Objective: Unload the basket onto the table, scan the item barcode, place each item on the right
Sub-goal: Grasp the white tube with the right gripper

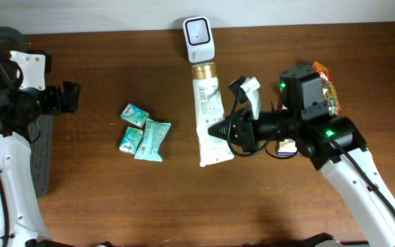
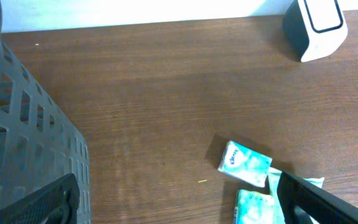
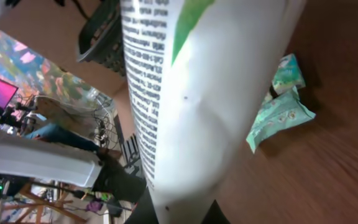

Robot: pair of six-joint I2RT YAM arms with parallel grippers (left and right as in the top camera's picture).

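Right hand (image 1: 216, 129) pinching shut on crimped end of white plastic tube with gold cap (image 1: 208, 103), held up above mid-worktop, cap pointing at white scanner box (image 1: 199, 38) by far edge. Already grasped and lifted. Next, I judge: turning barcode toward scanner. Left hand (image 1: 70, 96) hanging wide open, empty, near left edge.

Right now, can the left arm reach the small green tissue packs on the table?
Probably yes. The left gripper has its jaws open and empty, only bare table lies between it and the tissue packs, and the right gripper is beyond them, shut on the white tube.
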